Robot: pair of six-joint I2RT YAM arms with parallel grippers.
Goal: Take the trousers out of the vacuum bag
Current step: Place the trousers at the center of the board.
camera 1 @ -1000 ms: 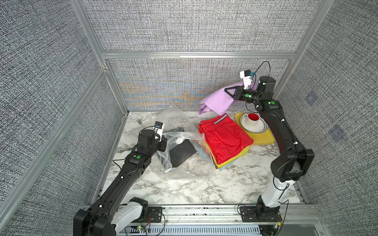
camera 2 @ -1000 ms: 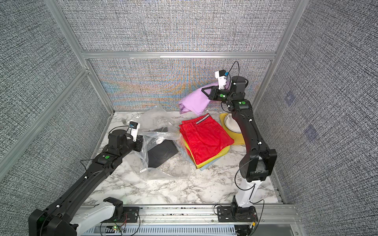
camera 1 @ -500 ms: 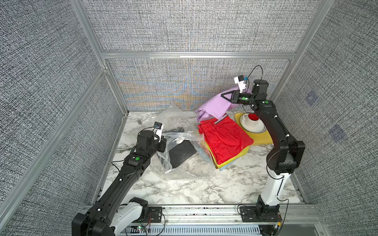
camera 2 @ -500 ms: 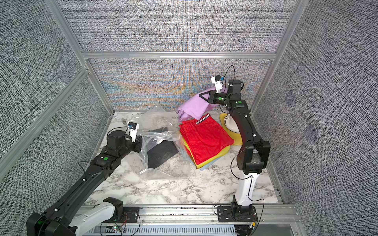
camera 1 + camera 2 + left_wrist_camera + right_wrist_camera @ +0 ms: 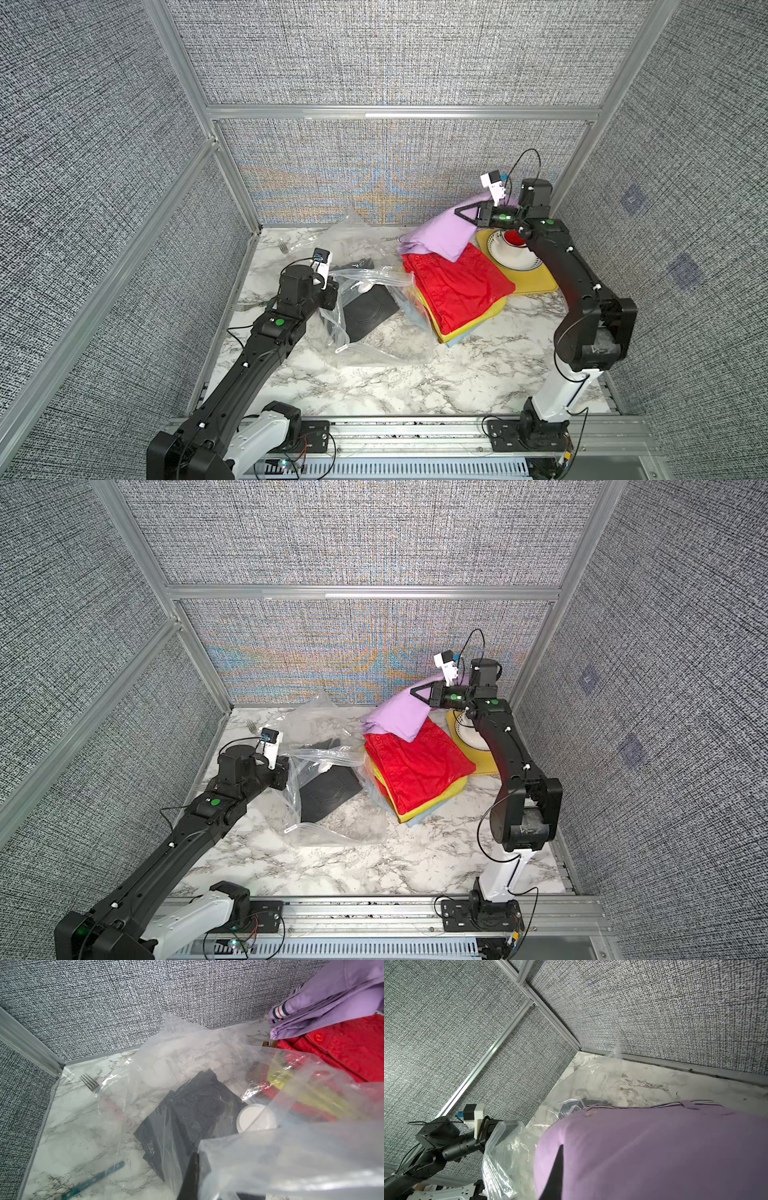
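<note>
The vacuum bag (image 5: 376, 338) lies crumpled and clear at the middle left of the marble table, its white valve (image 5: 255, 1118) showing. Dark grey denim trousers (image 5: 370, 309) are still inside it. My left gripper (image 5: 195, 1167) is shut on the bag's plastic edge and holds it up. Beside the bag lies a stack of trousers with the red pair (image 5: 457, 286) on top and yellow and light blue beneath. My right gripper (image 5: 459, 212) is shut on the lilac trousers (image 5: 440, 235), which hang over the stack's far end, their lower edge reaching the red pair.
A yellow tray (image 5: 536, 282) with a white bowl (image 5: 515, 253) sits at the back right, under the right arm. A fork (image 5: 284, 248) lies in the back left corner, and a teal-handled utensil (image 5: 97, 1178) lies by the left wall. Fabric walls close three sides.
My right gripper has come down with the lilac trousers over the far end of the stack. The left arm has barely moved.
</note>
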